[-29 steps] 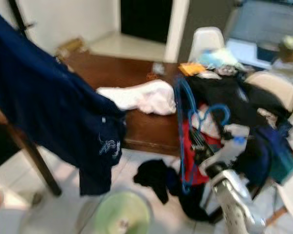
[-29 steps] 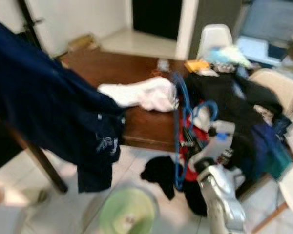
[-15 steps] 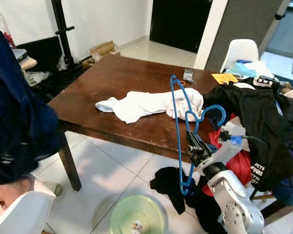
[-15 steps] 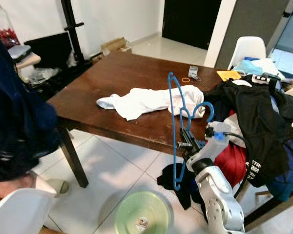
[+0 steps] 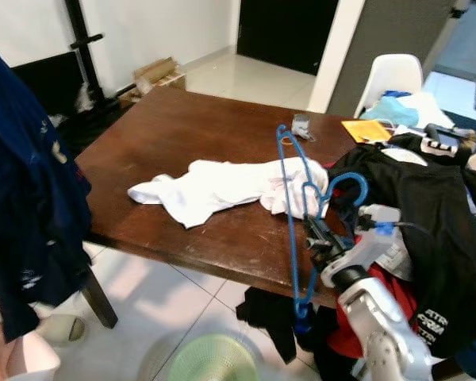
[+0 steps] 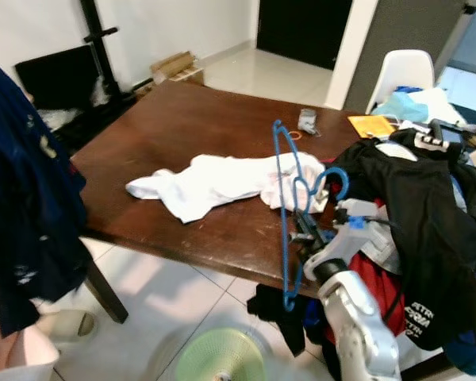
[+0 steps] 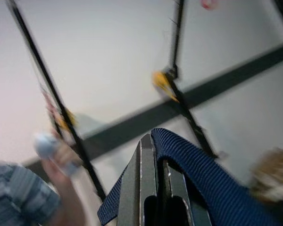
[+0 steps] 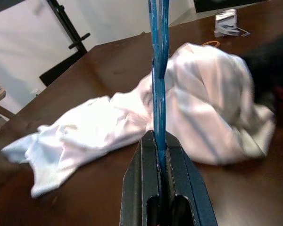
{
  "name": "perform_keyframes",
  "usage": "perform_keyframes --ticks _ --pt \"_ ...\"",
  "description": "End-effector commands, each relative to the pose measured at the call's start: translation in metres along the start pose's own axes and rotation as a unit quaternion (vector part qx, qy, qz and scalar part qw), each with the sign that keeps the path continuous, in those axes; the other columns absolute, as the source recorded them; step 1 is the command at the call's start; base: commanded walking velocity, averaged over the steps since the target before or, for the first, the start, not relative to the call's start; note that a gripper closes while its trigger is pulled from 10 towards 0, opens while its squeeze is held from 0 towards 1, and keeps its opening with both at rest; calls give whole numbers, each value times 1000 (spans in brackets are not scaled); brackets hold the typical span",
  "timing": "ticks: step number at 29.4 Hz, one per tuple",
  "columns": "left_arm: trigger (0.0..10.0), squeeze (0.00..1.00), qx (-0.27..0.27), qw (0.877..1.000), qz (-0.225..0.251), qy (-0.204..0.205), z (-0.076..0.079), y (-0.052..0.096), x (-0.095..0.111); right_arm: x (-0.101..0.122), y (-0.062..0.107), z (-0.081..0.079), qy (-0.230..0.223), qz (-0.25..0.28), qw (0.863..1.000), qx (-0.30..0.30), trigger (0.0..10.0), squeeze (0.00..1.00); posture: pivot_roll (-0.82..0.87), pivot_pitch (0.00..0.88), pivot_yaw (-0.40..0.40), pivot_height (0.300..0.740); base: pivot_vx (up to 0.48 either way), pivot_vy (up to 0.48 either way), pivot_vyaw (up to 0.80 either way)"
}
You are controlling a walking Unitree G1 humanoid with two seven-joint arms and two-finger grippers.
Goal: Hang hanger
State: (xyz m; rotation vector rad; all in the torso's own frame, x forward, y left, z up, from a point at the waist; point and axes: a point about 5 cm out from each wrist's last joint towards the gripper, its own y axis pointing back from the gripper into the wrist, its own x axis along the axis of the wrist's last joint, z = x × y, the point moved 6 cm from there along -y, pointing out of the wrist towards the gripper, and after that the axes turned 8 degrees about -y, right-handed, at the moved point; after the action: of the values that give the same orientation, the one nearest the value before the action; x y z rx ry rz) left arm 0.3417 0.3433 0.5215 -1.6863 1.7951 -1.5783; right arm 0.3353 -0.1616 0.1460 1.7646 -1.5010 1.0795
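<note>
My right gripper (image 5: 316, 236), at four o'clock in my head view, is clamped tight on the blue hanger (image 6: 283, 208), which stands edge-up between my fingers (image 8: 144, 188), hook toward three o'clock. My left gripper (image 7: 153, 188) is pinched on dark blue fabric (image 7: 198, 174), the navy garment (image 5: 24, 182) hanging at nine o'clock. Beyond the hanger, the white shirt (image 5: 214, 186) lies on the brown table (image 5: 174, 135). Since half a second ago I have turned and closed on the table; the hanger has stayed locked in my grip. A black rack pole (image 5: 81, 51) stands at eleven o'clock, probably where I must carry it.
</note>
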Motion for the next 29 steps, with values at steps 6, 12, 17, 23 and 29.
perform_keyframes --ticks 6,12,17,23,29 --pt "10000 0 68 993 95 21 -53 -11 56 -5 -1 -3 -9 -5 1000 4 10000 0 53 36 -28 740 281 0 0" --pt "10000 0 -157 970 124 135 60 8 74 -5 -2 -2 -10 -6 1000 4 10000 0 48 34 -29 740 0 0 0" --pt "10000 0 -282 936 138 159 116 40 81 -4 -1 -2 -10 -6 1000 2 10000 0 48 39 -32 740 0 0 0" --pt "10000 0 -307 920 156 189 120 44 90 -5 -1 -2 -12 -9 1000 1 10000 0 50 43 -32 740 0 0 0" --pt "10000 0 -202 962 111 143 69 6 65 -10 -2 -1 -15 -21 1000 -3 10000 0 51 46 -28 740 0 0 -627"
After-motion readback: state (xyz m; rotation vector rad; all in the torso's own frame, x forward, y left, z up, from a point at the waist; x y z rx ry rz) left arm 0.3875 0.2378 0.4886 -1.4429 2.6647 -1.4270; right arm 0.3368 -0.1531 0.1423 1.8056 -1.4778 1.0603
